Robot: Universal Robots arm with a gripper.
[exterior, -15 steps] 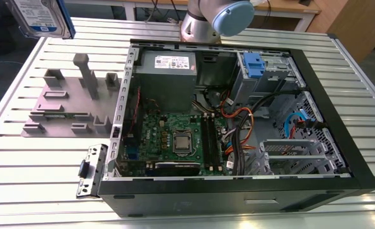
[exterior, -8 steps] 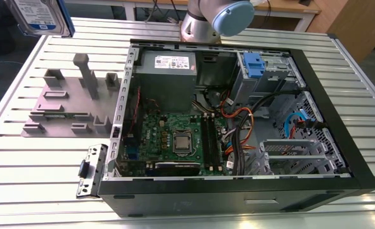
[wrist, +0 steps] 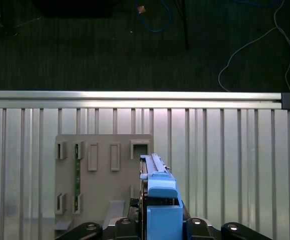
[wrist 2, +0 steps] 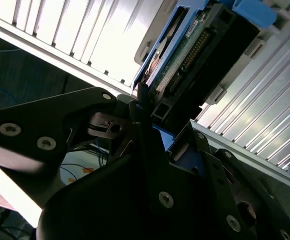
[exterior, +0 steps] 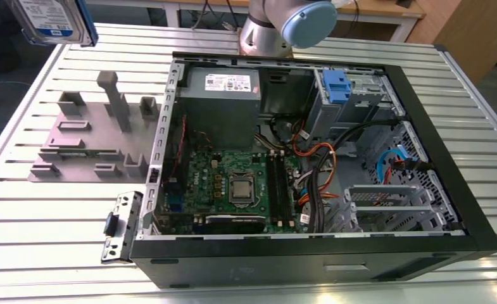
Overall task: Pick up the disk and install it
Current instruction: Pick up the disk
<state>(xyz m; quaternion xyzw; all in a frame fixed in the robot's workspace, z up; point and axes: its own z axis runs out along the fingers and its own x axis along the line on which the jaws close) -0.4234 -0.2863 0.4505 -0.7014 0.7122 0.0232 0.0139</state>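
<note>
The hand [wrist 2: 167,134] is clamped shut on one end of the disk [wrist 2: 195,50], with dark fingers [wrist 2: 145,125] pressed to either face. In the second wrist view the drive's blue bracket and green circuit-board edge stick out past them. In the exterior view the disk is in the air at the upper left corner, label towards the camera, well above the slatted metal surface [exterior: 45,209] and well apart from the open computer case [exterior: 316,259]. In the first wrist view it is seen edge-on over the grey slotted fixture [exterior: 83,136], which lies on the surface just beside the case, on the exterior view's left. Inside the case are a grey power supply [exterior: 223,88], a green motherboard [exterior: 231,183] and a blue latch [exterior: 337,85] on the drive cage. The arm [exterior: 303,22] rises behind the case.
</note>
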